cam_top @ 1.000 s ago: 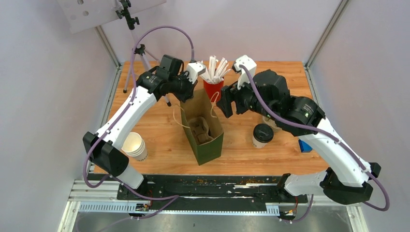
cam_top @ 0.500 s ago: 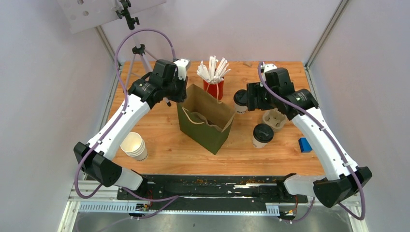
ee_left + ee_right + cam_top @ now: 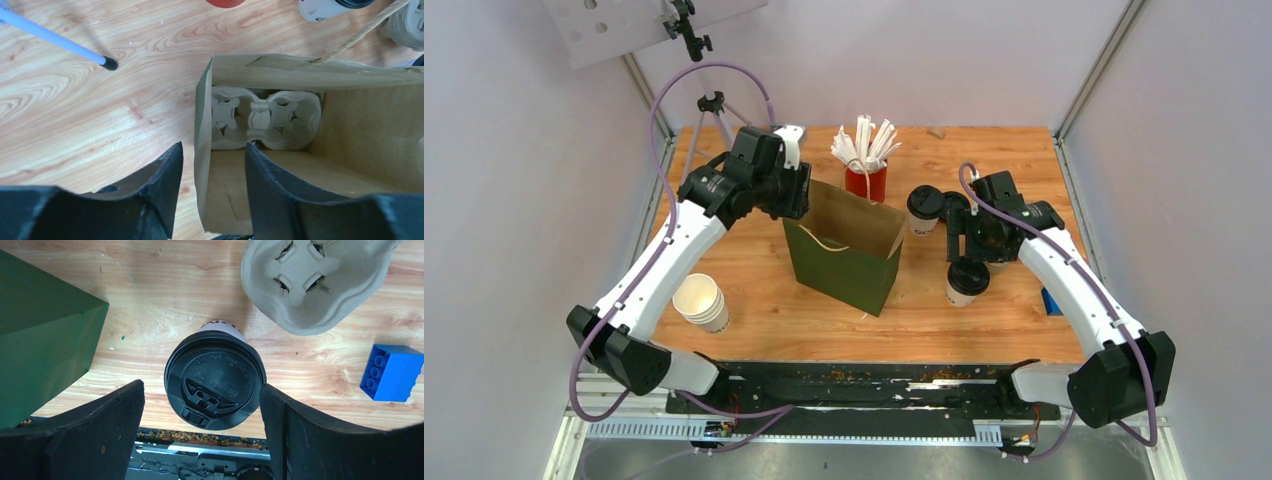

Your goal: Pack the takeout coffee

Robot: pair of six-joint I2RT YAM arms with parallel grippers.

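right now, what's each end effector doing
left end effector: open, one finger on each side of the green paper bag wall, not pinching it
right end effector: open, hovering above the takeout coffee, holding nothing

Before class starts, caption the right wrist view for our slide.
Open right gripper above the lidded takeout coffee, pulp carrier and blue block nearby.

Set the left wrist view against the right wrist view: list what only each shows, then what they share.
Only the left wrist: the inside of the green paper bag, with a pulp cup carrier at its bottom, the open left pincer straddling one bag wall, and a white tripod leg. Only the right wrist: the takeout coffee seen lid-on from above, centred under the open right pincer, and a blue block. Both: that bag and the wooden table.
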